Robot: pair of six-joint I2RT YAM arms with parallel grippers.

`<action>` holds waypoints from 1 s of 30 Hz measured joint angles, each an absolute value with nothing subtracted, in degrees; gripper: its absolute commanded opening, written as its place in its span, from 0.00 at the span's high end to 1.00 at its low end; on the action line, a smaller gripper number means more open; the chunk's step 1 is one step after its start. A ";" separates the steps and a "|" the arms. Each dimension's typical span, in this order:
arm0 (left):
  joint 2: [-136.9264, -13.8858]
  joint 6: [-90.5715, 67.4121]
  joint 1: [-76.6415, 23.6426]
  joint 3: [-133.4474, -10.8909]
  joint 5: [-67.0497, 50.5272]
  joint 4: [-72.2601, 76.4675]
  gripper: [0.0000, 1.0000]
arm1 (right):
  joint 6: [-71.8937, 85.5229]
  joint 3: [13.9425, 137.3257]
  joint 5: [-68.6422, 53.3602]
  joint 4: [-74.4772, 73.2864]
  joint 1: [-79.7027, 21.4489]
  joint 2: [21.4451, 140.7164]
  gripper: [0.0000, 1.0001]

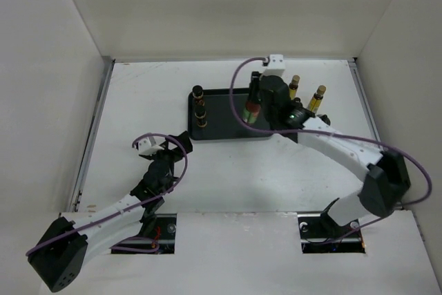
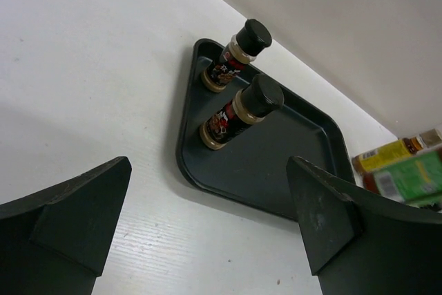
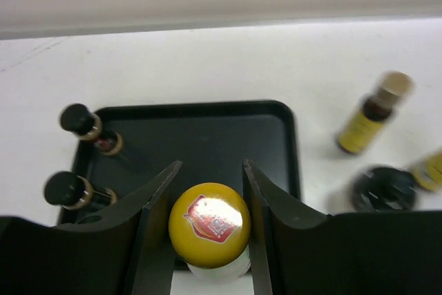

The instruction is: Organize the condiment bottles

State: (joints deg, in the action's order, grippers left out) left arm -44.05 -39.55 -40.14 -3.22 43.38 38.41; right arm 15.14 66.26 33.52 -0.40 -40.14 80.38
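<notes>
I see right claw (image 3: 212, 170) pinching yellow-capped bottle (image 3: 209, 224): long axis vertical, cap pointing up, over tray (image 3: 207, 136). Left claw (image 2: 208, 164) spread wide, holding nothing, near tray corner.

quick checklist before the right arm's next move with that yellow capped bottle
1. Grip: ok. The right tool is shut on the yellow-capped bottle, clamped from both sides.
2. Bottle's base on or off the tray: off, the right tool holds it up in the air.
3. Bare room on the tray around the held bottle: ok.
4. Clearance from the two black-capped bottles: ok, they stand upright at the tray's left edge, apart from the held one.
5. Left tool: ok, open, empty, off the tray's near corner.
</notes>
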 measured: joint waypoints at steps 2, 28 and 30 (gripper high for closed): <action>-44.05 -39.62 -40.14 -3.20 43.83 38.48 0.00 | 14.48 70.70 31.97 1.91 -40.64 87.13 0.71; -45.45 -39.90 -40.60 -3.05 45.76 39.51 0.00 | 8.80 103.72 27.75 7.75 -41.39 123.94 0.67; -45.45 -39.90 -40.64 -3.05 45.76 39.66 0.00 | 8.80 103.83 27.75 7.86 -41.45 124.57 0.66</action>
